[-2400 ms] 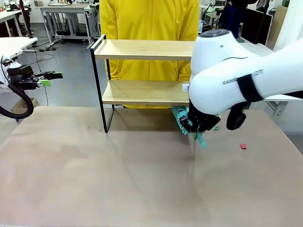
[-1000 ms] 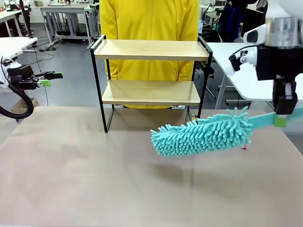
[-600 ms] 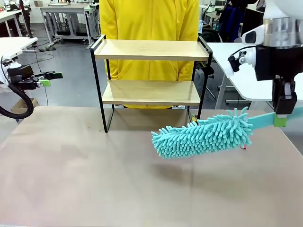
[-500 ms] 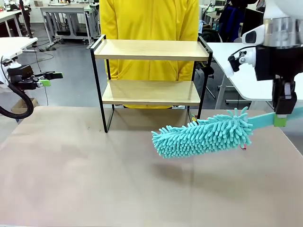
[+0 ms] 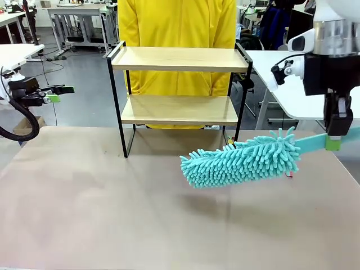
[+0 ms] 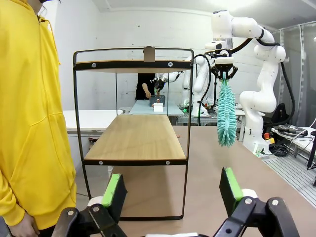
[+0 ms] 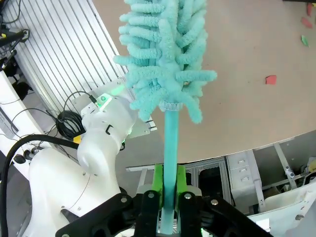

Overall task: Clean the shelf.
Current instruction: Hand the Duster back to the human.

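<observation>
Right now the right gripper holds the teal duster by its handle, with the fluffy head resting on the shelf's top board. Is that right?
Not quite. The right gripper does hold the teal duster by its handle, but the head is not on the shelf. The front view shows it hanging in the air over the table, in front of the shelf and lower than its top board.

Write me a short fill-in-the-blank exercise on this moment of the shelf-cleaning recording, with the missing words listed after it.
1. The right gripper is shut on the handle of a fluffy ____ duster.
2. The duster hangs above the table, in front of the shelf, which has ____ wooden boards.
3. The left gripper has its fingers ____, with nothing between them.
4. Behind the shelf stands a person in a ____ top.

Missing words: turquoise; two; open; yellow
</observation>
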